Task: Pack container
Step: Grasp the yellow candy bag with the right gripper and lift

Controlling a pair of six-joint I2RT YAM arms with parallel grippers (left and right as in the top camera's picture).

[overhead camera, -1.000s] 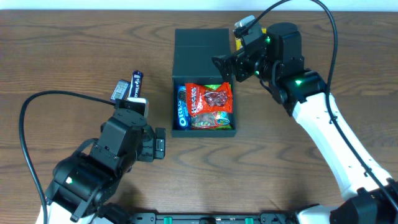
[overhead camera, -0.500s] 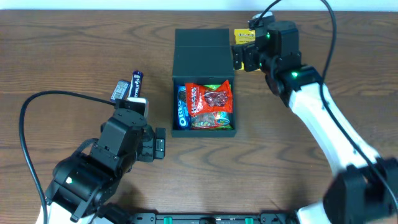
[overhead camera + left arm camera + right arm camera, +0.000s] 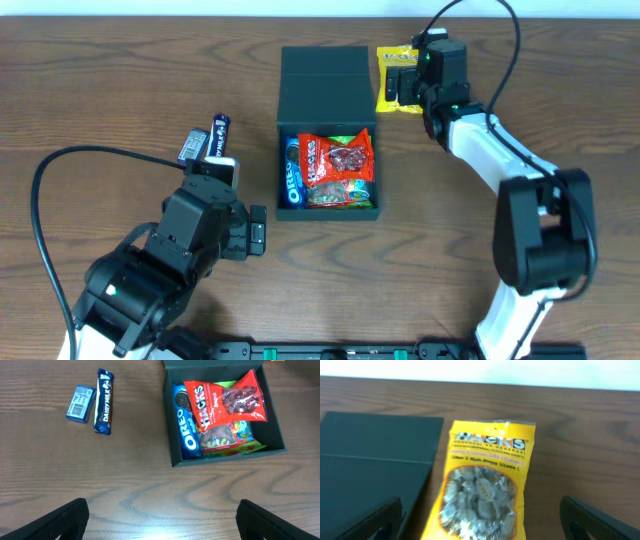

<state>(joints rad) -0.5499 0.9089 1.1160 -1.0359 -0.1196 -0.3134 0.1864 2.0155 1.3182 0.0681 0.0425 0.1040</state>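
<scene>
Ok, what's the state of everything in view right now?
container: open, lid folded back.
Oreo packet: in the container.
red Hacks bag: in the container, topmost.
green candy bag: in the container, partly covered.
yellow Hacks bag: on table, unpacked.
Dairy Milk bar: on table, unpacked.
small blue box: on table, unpacked.
left gripper: open, empty.
right gripper: open, over yellow Hacks bag.

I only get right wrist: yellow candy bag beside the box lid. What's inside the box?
Observer: An Oreo pack, a red candy bag and a green bag partly under it.
Operator: Anything else waiting outside?
Observer: A Dairy Milk bar and a small blue packet, side by side on the table, left of the box.
Operator: Left pincer busy?
Observer: No, the left pincer is open and empty, over bare table.
</scene>
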